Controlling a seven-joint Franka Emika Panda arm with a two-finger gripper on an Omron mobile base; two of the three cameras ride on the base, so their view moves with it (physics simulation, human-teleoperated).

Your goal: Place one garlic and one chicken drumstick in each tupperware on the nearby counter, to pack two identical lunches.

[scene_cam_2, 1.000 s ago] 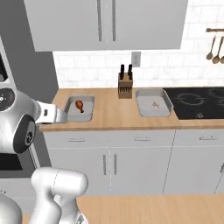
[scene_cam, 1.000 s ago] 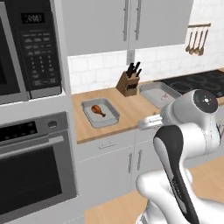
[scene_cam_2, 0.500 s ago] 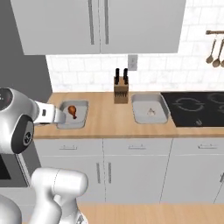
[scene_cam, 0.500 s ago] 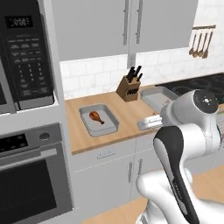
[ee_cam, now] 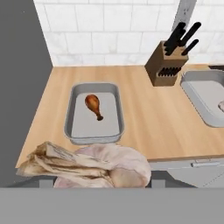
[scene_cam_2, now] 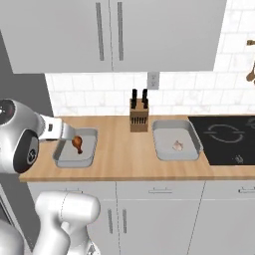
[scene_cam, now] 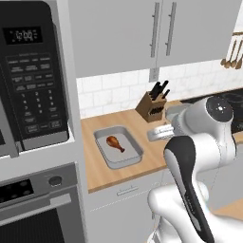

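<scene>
From the hand camera I have a garlic bulb (ee_cam: 103, 168) looming right at 6 o'clock, papery top pointing toward 9 o'clock, sitting where my gripper's fingertips would be. It hides the tips, so I read the gripper as partly spread and clamped on that bulb.

Beyond it, at about 11 o'clock, lies the left tupperware (ee_cam: 74, 111) on the wooden counter (ee_cam: 148, 118), with one chicken drumstick (ee_cam: 94, 105) inside, fat end away from me and bone tip pointing back toward me. The knife block (ee_cam: 168, 63) stands at 1 o'clock against the tiled wall.

In the right base view the second tupperware (scene_cam_2: 162, 144) sits just left of the black cooktop (scene_cam_2: 224, 139) and holds the other garlic bulb (scene_cam_2: 178, 146). The left tray (scene_cam_2: 62, 157) is near the counter's end. In the left base view the microwave (scene_cam: 31, 80) hangs at 10 o'clock.
</scene>
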